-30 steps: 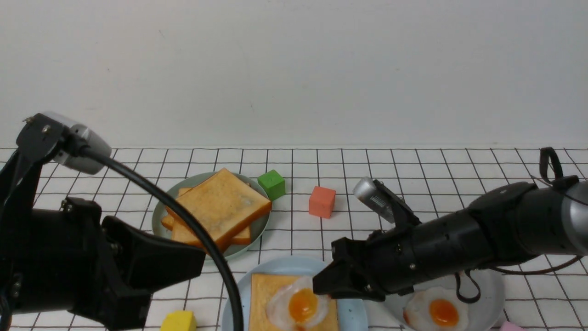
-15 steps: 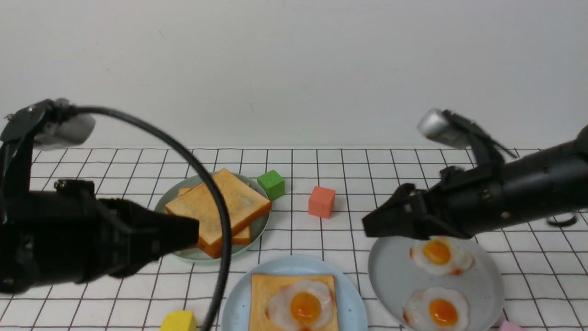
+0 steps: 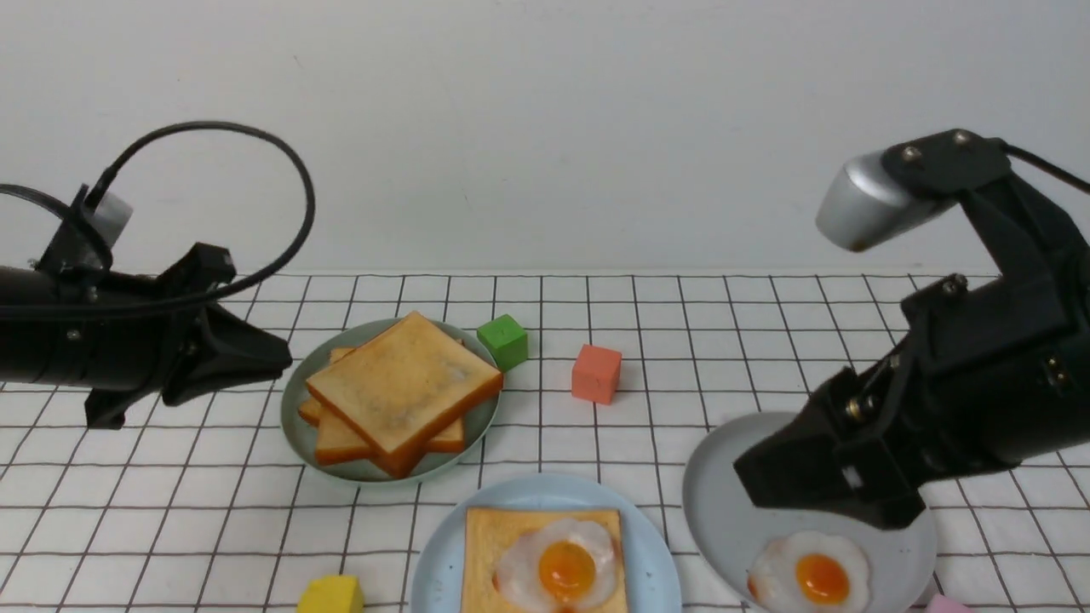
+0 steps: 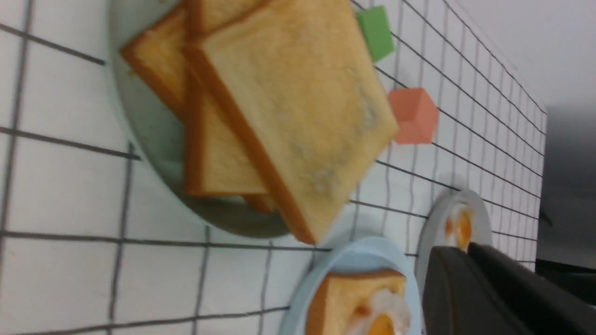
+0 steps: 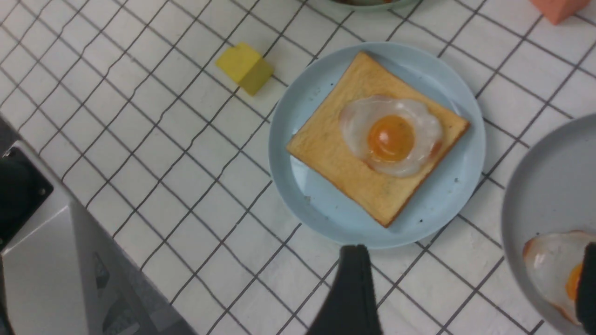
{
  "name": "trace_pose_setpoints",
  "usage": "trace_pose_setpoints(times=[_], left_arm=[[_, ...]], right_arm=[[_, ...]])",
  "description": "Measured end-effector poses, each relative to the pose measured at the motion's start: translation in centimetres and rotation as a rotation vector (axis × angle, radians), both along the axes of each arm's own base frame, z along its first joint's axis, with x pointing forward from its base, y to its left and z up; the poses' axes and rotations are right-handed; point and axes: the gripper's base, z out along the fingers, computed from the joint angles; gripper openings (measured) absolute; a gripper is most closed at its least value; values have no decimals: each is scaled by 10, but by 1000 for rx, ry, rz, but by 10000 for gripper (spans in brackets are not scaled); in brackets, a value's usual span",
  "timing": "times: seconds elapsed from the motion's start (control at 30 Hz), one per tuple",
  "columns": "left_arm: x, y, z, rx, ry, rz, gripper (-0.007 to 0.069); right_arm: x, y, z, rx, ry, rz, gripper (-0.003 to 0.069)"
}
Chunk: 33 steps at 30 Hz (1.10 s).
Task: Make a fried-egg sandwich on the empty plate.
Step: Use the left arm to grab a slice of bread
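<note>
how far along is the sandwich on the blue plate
Roughly halfway. Done: one toast slice lies on the pale blue plate with a fried egg on top. In hand: nothing visibly; the right gripper is open above the grey plate, and the left gripper hangs beside the toast stack. Left: a second slice on the egg.

The air over the pale blue plate [image 3: 654, 558] is clear, so its egg-topped toast [image 3: 494, 545] lies open from above; the right tool [image 3: 754, 477] is held high by the grey plate [image 3: 715, 511] beside it. The toast stack [image 3: 400, 387] is free on top, with the left tool [image 3: 277, 362] near its left edge, the green cube [image 3: 504, 340] close behind, and the orange cube [image 3: 596, 373] on open surface [image 3: 656, 409]
</note>
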Motion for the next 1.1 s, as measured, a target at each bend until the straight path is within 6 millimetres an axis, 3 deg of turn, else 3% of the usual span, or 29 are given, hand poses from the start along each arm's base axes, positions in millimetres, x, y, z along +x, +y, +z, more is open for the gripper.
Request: trace_pose_setpoints(times=[0.07,0.3,0.43,0.73,0.83,1.1], left_arm=[[16,5,-19,-1,50,2,134],[55,9,-45,19,80,-5,351],[70,10,-58,27,92,-14,380],[84,12,-78,43,78,-46,304],[86,12,-89,27,86,-53,225],[88,11,-88,25,56,-78,64]], right_arm=[[-1,2,0,2,3,8,596],[-1,2,0,2,3,7,594],[-1,2,0,7,12,-4,594],[0,2,0,10,3,-10,593],[0,2,1,11,0,-12,593],[0,1,0,0,-7,-13,593]])
